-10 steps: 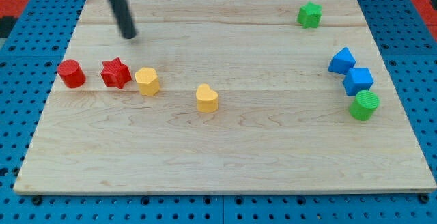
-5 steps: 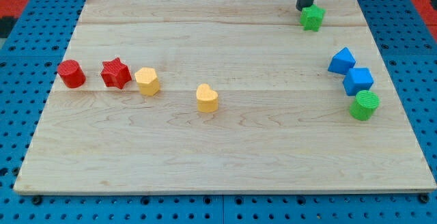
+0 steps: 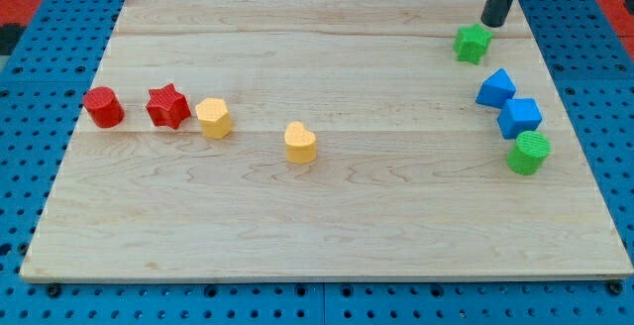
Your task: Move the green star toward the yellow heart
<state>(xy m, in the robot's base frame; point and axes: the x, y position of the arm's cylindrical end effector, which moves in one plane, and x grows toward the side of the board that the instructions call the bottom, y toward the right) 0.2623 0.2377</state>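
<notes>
- Blue pegboard surrounds a pale wooden board (image 3: 327, 216) that fills most of the frame; a red patch shows at the upper left and upper right corners.
- End effector: a straight dark rod with no jaws, so it grips nothing. My tip (image 3: 492, 24) rests on the board near the upper right corner.
- Green star (image 3: 473, 43) lies in the upper right area, just below and to the left of my tip. Whether the two touch cannot be told; the gap, if any, is very small.
- Yellow heart (image 3: 300, 142) sits near the middle of the board, slightly left of centre, well apart from the green star.
- Left row, from the frame's left: red cylinder (image 3: 103, 106), red star (image 3: 168, 106), and a yellow block (image 3: 213, 118) of unclear, roughly hexagonal shape. The red star and yellow block are just beside each other.
- Right-side group, top to bottom: blue triangular block (image 3: 496, 88), blue cube (image 3: 520, 117), green cylinder (image 3: 529, 153). Each stands touching or almost touching the next, below the green star.
</notes>
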